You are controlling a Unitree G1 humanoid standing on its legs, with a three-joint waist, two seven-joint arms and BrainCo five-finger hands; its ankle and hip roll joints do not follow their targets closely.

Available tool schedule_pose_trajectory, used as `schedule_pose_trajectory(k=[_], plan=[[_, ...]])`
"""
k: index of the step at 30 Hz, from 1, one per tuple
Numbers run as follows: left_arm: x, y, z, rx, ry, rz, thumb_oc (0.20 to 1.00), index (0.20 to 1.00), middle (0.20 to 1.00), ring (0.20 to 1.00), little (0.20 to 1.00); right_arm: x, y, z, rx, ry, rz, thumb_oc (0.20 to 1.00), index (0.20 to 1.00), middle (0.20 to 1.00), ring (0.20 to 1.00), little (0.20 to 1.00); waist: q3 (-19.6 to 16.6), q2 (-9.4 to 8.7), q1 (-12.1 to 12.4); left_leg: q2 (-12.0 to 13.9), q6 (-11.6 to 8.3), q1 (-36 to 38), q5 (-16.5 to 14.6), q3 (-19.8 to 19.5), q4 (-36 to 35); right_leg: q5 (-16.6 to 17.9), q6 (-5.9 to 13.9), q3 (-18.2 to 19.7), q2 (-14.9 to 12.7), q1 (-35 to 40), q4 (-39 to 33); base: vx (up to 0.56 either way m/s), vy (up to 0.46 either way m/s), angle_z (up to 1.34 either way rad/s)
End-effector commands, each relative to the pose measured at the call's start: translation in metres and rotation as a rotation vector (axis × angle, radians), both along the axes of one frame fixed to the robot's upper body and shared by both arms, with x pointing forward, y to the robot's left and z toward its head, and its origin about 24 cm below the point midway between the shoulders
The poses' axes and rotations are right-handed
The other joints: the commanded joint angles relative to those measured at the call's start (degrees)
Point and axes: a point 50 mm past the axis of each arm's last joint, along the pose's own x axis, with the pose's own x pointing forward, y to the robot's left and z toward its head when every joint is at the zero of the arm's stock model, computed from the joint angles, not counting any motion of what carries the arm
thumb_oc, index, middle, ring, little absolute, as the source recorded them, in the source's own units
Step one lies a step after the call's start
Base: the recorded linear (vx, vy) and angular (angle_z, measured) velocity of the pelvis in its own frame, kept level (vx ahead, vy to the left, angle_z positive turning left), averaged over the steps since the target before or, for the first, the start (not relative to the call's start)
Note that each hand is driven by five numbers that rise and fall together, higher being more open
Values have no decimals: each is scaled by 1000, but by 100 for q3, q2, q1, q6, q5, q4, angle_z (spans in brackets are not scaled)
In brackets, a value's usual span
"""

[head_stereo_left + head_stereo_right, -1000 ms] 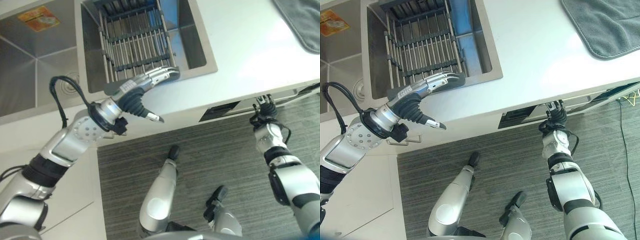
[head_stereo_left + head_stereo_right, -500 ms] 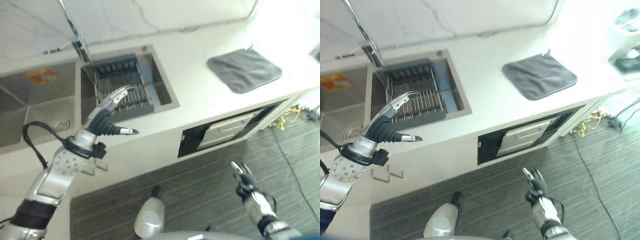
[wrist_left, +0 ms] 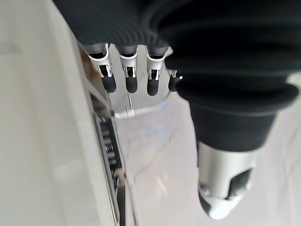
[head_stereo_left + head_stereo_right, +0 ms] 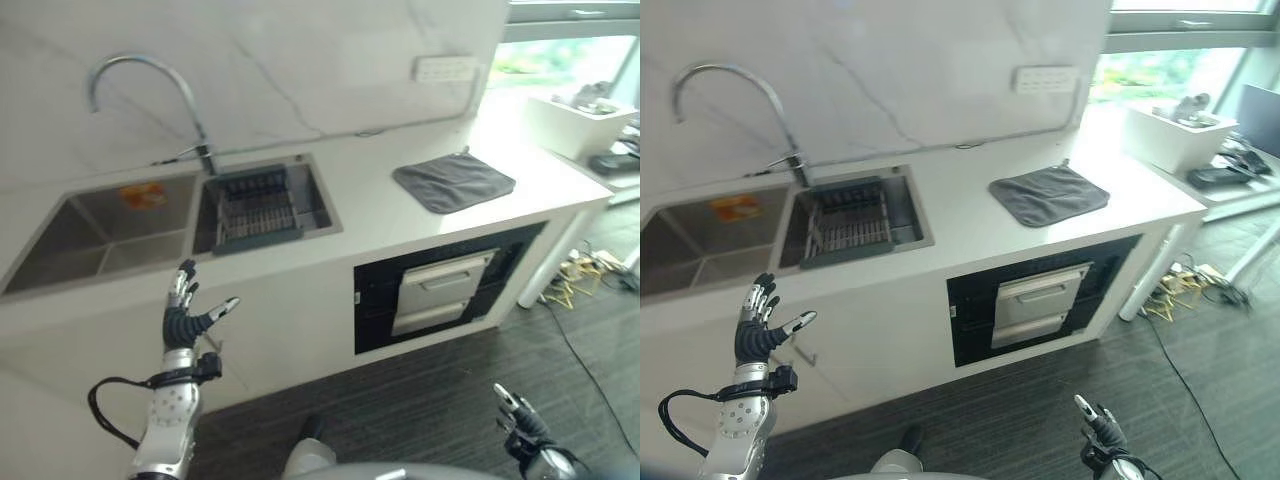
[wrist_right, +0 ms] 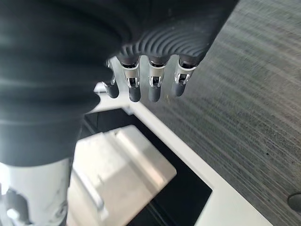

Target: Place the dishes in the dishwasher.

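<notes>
Hands apart from the dishwasher, both empty

We take the dishwasher (image 4: 1032,302) as our landmark: a silver-fronted unit with a bar handle, set in a dark panel under the white counter (image 4: 970,215). We see its front closed and upright.

Our left hand (image 4: 757,324) is raised well to the left of the dishwasher, in front of the white cabinet face below the sink (image 4: 100,228). Its fingers are spread straight and wide, the thumb angled off to the side, and they hold nothing. Our left wrist view shows the same straight fingers (image 3: 129,80) with nothing between them.

Our right hand (image 4: 1099,423) hangs low in front of the dishwasher, over the dark striped floor (image 4: 1020,400), clearly apart from the door. Its fingers (image 5: 154,84) are straight and loosely open, gripping nothing.

Left of the dishwasher, up in the right-hand sink basin, we see a dish rack (image 4: 255,203) beside the curved faucet (image 4: 160,90); we cannot tell whether any dishes rest in it. Above the dishwasher, a grey mat (image 4: 1048,193) lies flat on the counter.
</notes>
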Motion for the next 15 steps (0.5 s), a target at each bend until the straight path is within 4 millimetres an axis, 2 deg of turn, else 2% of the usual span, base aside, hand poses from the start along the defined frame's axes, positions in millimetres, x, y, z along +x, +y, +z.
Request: schedule_pose_trajectory(k=[1,8,11,15], plan=[[23,11,41,-22,-242,-22,1000,1000,1000,1000,1000,61,11,24,13,-211,21,1000,1000,1000,1000,1000,450,-304,147,-199,-532,-12,1690,-34,-351,210,-34,260,177,376,-244,-110,-93,18],[19,-13,2,27,-81,-161,1000,1000,1000,1000,1000,70,17,27,34,-240,13,1000,1000,1000,1000,1000,596,-324,224,-148,-576,-189,1888,-45,-269,154,-69,334,287,432,-205,-68,-76,14],[9,-24,-32,-23,124,-252,1000,1000,1000,1000,1000,70,16,27,29,-236,20,1000,1000,1000,1000,1000,625,-282,145,-88,-569,-163,1827,38,-254,113,-74,424,315,401,-143,-32,-2,-4],[-8,-37,-76,-93,385,-309,1000,1000,1000,1000,1000,68,17,25,30,-216,43,1000,1000,1000,1000,1000,605,-234,-79,14,-549,-175,1716,197,-188,75,-73,536,329,314,-86,-3,44,-15]])
